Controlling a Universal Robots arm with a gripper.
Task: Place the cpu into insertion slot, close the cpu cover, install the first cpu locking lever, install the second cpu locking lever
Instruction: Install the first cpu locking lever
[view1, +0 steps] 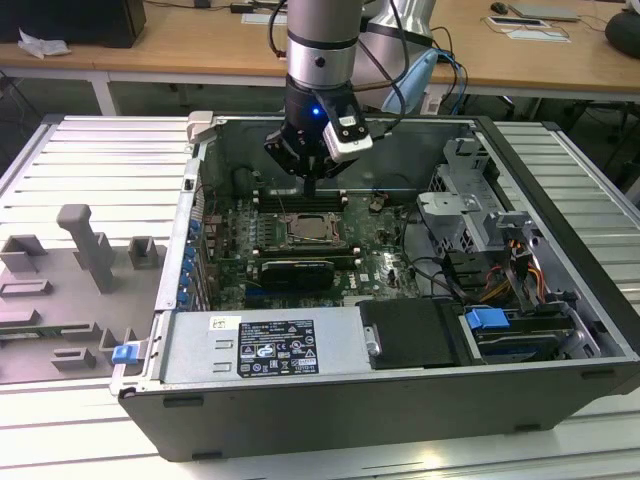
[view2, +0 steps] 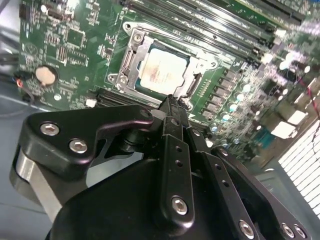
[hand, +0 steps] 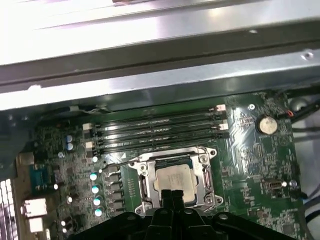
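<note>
Item: cpu (view2: 162, 72), a small flat square chip with a pale silvery-grey metal top, faintly printed, its face bright against the darker parts around it. Location: seated in the insertion slot (view2: 122, 78), a square metal-rimmed socket on the green circuit board inside an open computer case (view1: 300, 410). In the exterior view the socket sits near the board's middle, between the long memory slots (hand: 160, 132) on the far side and a long black card (view1: 295, 272) on the near side. Associated part: the cpu cover (view2: 134, 52), a thin silver frame plate with a large square window, lies flat around the chip, whose top shows through the window. A thin wire rod (hand: 117, 164) runs from one corner of the socket out over the board; whether it is latched cannot be told. Handling: the gripper (view2: 171, 100) hangs above the socket's edge with its black fingers pointing down and its jaws pressed together, nothing between them; in both wrist views the tips overlap the rim of the frame, though contact cannot be told. Other contents: a round coin cell (view2: 45, 75) lies on the board to one side of the socket. A labelled grey power supply (view1: 265, 345) lies along the near wall of the case. Grey fixture blocks (view1: 90, 250) stand on the ribbed metal table (view1: 100, 150) at the exterior view's left.
</note>
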